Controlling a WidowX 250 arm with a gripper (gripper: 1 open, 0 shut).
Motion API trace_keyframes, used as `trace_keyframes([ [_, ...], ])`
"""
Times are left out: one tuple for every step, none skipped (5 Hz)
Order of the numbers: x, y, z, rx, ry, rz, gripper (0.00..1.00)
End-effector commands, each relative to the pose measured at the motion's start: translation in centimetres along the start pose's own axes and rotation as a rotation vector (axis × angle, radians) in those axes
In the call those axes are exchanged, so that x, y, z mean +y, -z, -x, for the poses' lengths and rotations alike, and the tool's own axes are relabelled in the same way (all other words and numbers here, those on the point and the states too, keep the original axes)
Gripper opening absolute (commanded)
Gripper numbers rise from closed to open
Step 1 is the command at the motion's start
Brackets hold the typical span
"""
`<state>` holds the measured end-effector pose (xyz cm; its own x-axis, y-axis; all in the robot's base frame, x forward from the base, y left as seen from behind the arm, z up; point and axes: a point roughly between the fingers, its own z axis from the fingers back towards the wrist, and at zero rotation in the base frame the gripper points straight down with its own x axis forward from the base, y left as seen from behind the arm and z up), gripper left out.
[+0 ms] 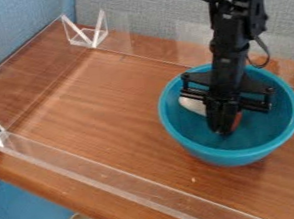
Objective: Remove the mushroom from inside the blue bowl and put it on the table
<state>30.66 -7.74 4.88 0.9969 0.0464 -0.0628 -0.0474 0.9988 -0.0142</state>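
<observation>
The blue bowl (179,126) stands on the table (94,98) at the right. My gripper (225,124) points straight down into the bowl, its dark fingers drawn together near the bottom. They are shut on the mushroom (237,118), of which a small cream and reddish bit shows beside the fingertips. A pale patch lies on the bowl's inner left wall; it is the mushroom's pale end.
Clear acrylic walls edge the table, with a corner bracket (86,33) at the back left and a long wall (89,164) along the front. Bare wood stretches left of the bowl. The table's back edge is close behind the bowl.
</observation>
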Motion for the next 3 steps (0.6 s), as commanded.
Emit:
trace_keyframes([
  [0.76,-0.13,-0.58,-0.031,-0.033,0.012,0.00],
  [0.39,0.39,-0.47,-0.028,-0.042,0.013,0.00],
  [-0.09,0.66,-0.23,-0.027,-0.044,0.011,0.00],
])
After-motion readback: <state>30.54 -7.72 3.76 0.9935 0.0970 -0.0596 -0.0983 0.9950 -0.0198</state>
